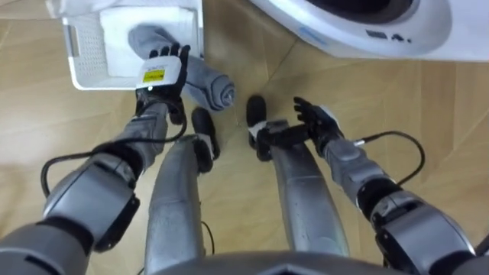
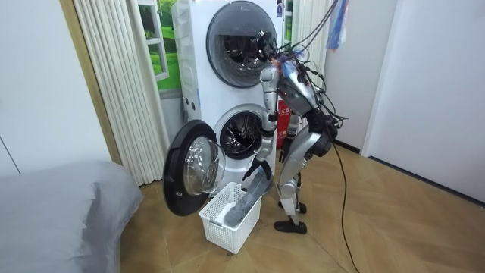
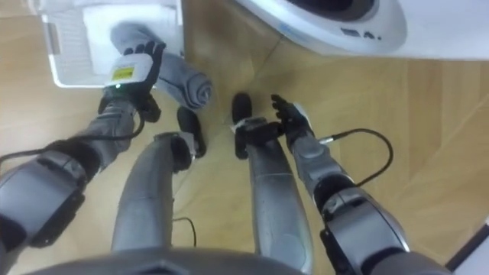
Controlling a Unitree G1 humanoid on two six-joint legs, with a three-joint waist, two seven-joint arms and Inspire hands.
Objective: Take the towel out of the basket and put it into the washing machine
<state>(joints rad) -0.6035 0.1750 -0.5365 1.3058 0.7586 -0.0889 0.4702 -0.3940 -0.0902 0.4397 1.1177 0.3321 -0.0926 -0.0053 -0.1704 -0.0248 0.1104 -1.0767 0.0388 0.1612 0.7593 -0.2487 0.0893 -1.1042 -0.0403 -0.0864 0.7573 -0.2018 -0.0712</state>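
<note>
A rolled grey towel point(image 1: 206, 82) sticks out over the rim of a white laundry basket point(image 1: 74, 53) on the wooden floor. My left hand point(image 1: 163, 72) lies on top of the roll with its fingers open. In the room view the towel point(image 2: 247, 199) slants up out of the basket point(image 2: 227, 226) to that hand. My right hand point(image 1: 315, 121) hangs open beside my right leg and holds nothing. The white washing machine point(image 1: 367, 34) is just ahead. I stand bent forward in front of its open lower drum point(image 2: 241, 135).
The lower machine's round door point(image 2: 189, 168) stands swung open toward the room view's left, right behind the basket. A second machine point(image 2: 241, 34) is stacked on top. A grey bed point(image 2: 61, 205) fills the room view's lower left corner.
</note>
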